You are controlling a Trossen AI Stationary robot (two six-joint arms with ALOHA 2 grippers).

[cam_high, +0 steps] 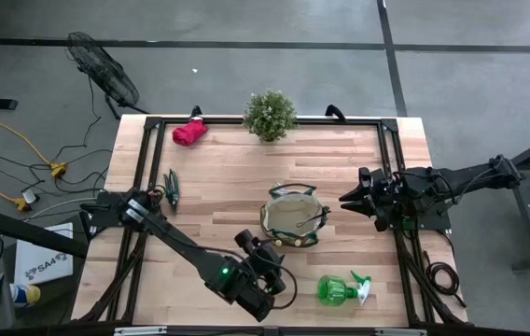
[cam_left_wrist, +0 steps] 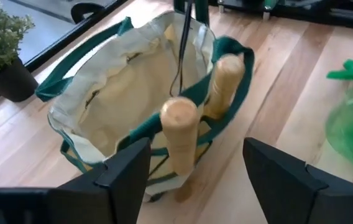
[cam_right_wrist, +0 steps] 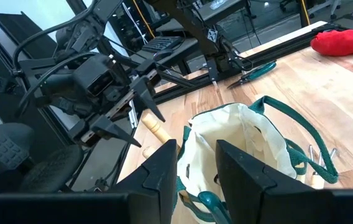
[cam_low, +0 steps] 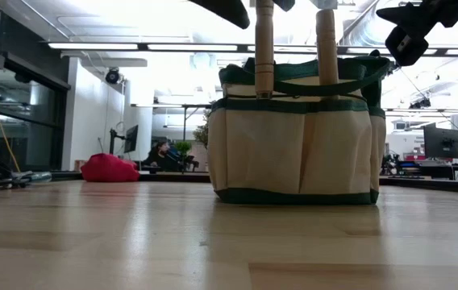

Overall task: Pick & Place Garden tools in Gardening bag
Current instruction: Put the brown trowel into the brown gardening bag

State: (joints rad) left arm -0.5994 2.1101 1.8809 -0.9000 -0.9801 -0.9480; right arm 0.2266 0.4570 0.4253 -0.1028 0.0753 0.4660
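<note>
- Left gripper [cam_left_wrist: 195,165] is hovering just beside the gardening bag [cam_left_wrist: 133,87] at its near-edge side, fingers [cam_left_wrist: 130,165] spread wide and pinching nothing.
- Between those fingers a trowel handle [cam_left_wrist: 178,134] is standing upright in an outer pocket: pale, smooth, rounded wood.
- A second trowel handle [cam_left_wrist: 226,78] of the same wood is poking up from the next pocket along the rim.
- The bag itself is sitting mid-table, a round tan fabric tote with dark green trim and loop handles, its mouth sagging open.
- Right gripper [cam_high: 347,200] is waiting just beside the bag's right side; its fingers are slightly parted.
- Green spray bottle [cam_high: 338,289] is lying on its side near the table's front edge, translucent with a white trigger.
- Pruning shears [cam_high: 172,187] are lying at the left edge, red glove bundle [cam_high: 188,133] at the far left corner, soft and crumpled.
</note>
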